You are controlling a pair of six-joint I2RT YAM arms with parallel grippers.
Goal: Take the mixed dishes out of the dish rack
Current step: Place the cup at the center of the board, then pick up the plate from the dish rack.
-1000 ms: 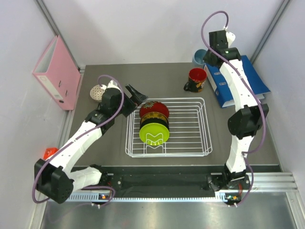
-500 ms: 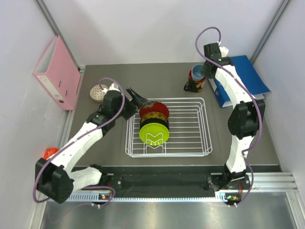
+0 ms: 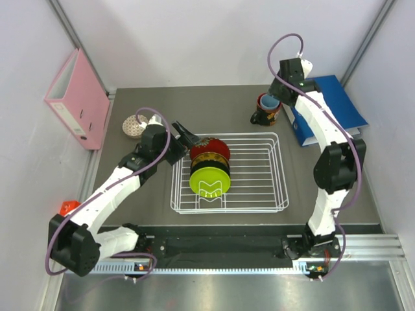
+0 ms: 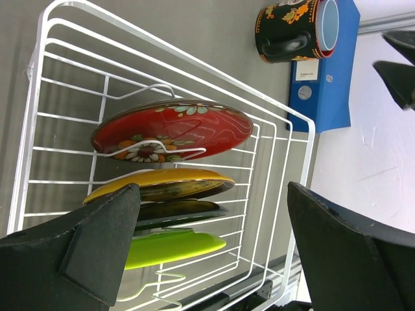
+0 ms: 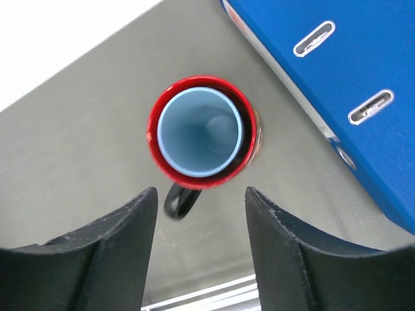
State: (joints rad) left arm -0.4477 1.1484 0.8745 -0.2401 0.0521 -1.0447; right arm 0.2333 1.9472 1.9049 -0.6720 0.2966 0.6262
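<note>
Glossy glazed red bowl [image 4: 194, 126] stands in smooth white-coated wire rack [image 3: 253, 172].

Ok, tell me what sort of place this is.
Probably a robot test cell, not a kitchen: left arm and right arm bolted to a grey table, plain white walls closing it in, and props, a white wire dish rack between a pink binder and a blue binder.

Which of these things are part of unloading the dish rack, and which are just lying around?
Job: white wire dish rack, red gold-patterned bowl, yellow-and-black plate, lime-green bowl, dark red-rimmed mug, beige net-patterned bowl.
Lying about: pink binder, blue binder, small red-orange object.
</note>
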